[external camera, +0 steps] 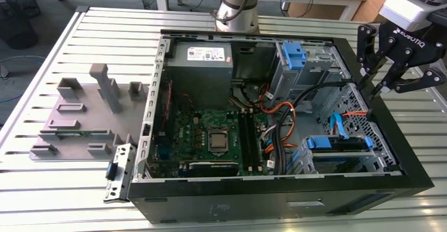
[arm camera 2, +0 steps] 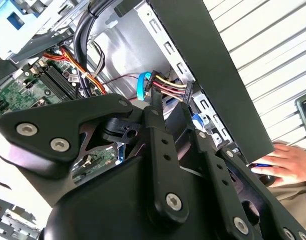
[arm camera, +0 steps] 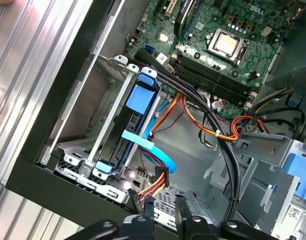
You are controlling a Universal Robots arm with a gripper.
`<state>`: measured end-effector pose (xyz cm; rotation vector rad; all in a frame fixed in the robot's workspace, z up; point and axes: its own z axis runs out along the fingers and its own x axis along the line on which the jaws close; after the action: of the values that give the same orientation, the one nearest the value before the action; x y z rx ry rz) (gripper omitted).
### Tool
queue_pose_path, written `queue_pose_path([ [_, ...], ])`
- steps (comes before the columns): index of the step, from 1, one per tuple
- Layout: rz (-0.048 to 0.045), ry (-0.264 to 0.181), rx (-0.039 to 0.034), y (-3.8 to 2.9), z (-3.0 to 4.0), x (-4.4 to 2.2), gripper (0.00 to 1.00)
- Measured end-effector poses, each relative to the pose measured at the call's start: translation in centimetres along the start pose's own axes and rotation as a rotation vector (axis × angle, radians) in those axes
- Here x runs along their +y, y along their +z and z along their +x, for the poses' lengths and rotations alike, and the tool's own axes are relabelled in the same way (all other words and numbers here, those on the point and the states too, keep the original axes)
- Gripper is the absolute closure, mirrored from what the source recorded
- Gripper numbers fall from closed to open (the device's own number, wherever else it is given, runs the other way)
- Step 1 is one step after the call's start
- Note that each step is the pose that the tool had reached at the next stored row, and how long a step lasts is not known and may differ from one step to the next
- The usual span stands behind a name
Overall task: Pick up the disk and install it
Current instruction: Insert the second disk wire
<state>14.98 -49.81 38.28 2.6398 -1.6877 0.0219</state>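
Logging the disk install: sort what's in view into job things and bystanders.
Job: disk in its blue carrier, seated in the drive cage; claw, open and empty.
Lying about: grey fixture block, power-supply box, motherboard, a person's hand.

A silver-grey arm (external camera: pixel 236 4) with a ringed metal joint carries a white wrist block. The black gripper (external camera: pixel 380 88) bears white lettering and has jointed black fingers (arm camera: pixel 144 212). In the second wrist view, its links (arm camera 2: pixel 163 165) show silver screws.
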Motion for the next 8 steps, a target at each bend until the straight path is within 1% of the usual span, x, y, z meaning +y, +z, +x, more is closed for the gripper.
queue_pose_path([
  [8,-0.0005,-0.027,-0.0004,0.22,0.18,-0.35,0.69],
])
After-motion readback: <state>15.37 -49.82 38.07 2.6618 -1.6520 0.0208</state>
